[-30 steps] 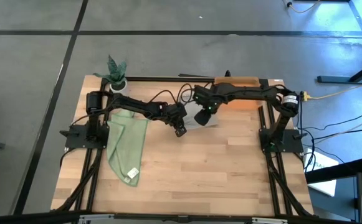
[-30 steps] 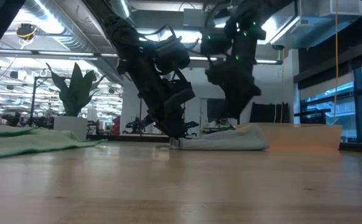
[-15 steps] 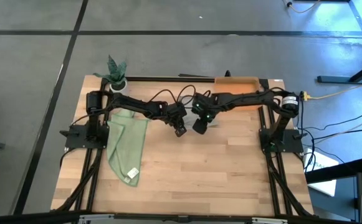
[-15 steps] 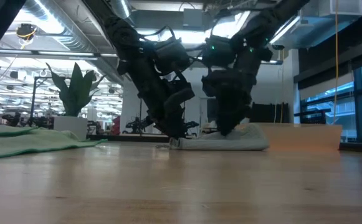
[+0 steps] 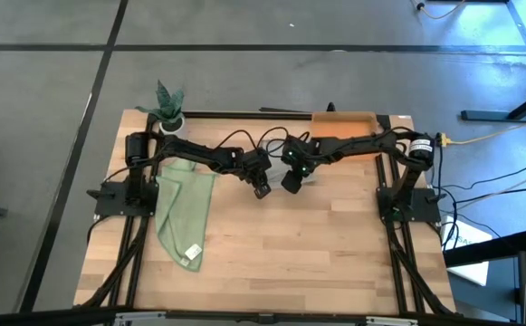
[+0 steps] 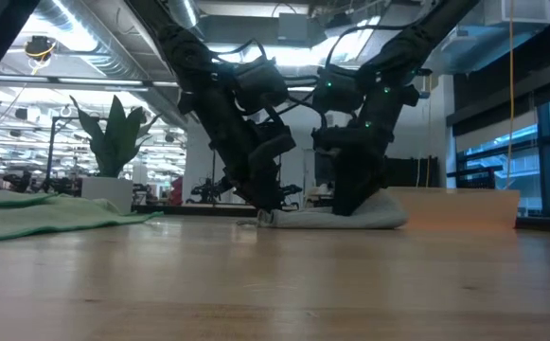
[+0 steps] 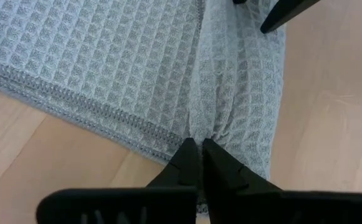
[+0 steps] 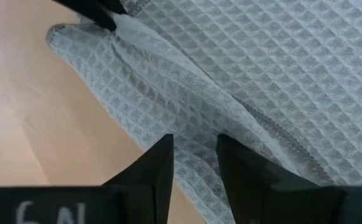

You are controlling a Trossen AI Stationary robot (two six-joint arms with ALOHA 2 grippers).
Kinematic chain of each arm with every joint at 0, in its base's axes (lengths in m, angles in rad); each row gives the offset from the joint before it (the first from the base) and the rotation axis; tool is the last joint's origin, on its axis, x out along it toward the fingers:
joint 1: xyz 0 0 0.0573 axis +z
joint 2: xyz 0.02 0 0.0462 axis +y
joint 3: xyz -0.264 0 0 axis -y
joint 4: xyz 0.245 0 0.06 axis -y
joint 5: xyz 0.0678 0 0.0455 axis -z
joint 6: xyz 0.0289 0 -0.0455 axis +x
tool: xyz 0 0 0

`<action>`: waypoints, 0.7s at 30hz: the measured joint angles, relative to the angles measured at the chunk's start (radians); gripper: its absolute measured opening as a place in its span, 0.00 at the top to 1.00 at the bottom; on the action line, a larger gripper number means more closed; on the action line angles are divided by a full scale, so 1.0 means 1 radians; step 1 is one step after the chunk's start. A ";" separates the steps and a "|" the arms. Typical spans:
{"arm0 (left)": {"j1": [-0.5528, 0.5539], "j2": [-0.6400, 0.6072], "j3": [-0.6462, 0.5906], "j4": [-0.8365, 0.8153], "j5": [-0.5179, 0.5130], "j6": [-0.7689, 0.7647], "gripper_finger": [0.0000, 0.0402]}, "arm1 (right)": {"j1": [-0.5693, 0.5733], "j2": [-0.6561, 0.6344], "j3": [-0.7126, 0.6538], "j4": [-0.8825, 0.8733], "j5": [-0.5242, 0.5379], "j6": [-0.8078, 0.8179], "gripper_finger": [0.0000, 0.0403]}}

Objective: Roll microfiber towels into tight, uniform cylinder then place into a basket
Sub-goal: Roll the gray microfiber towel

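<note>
The light grey towel (image 7: 124,56) lies flat on the table's far middle, mostly hidden under both arms in the high view (image 5: 308,177). Its near edge is folded over into a strip (image 8: 149,93). My left gripper (image 5: 261,190) is shut on that strip's left end. My right gripper (image 5: 290,184) is open, its fingers down on the strip farther right (image 6: 350,204). The green towel (image 5: 183,213) lies spread at the table's left. The orange basket (image 5: 344,117) stands at the far edge. My left gripper pinches the folded strip's end at the hemmed edge (image 7: 196,132) between its two fingertips. The cloth puckers there. The fingers slant down from the table's left (image 6: 263,210), and the towel lies on the table. My right gripper's fingertips (image 8: 162,158) come from above onto the folded strip (image 8: 193,146), with cloth showing in the gap between them. Whether they pinch it I cannot tell. The towel lies flat under them.
A small white plant pot (image 5: 170,119) stands at the far left corner. Bare wood (image 5: 299,254) fills the table's near half. The arm bases stand at the left and right edges.
My right gripper has come down and toward the table's left and near edge onto the grey towel, close to my left gripper. The towel has stayed where it was.
</note>
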State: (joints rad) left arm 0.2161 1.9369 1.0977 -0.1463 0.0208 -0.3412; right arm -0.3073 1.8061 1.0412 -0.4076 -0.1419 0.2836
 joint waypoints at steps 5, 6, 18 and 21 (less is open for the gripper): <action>0.000 0.000 0.000 0.002 -0.007 -0.010 1.00 | 0.000 0.000 0.000 0.000 0.002 0.001 0.69; -0.001 0.000 0.000 0.002 -0.010 -0.018 1.00 | 0.000 0.000 0.000 0.000 0.002 0.000 0.69; 0.003 -0.015 -0.003 -0.010 -0.001 -0.020 0.84 | 0.000 0.000 0.000 -0.001 0.001 0.003 0.69; 0.012 -0.052 -0.006 -0.022 0.004 -0.010 0.84 | 0.000 0.000 0.000 -0.002 0.001 0.006 0.69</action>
State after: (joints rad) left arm 0.2284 1.8845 1.0920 -0.1683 0.0250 -0.3513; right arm -0.3073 1.8065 1.0412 -0.4093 -0.1406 0.2899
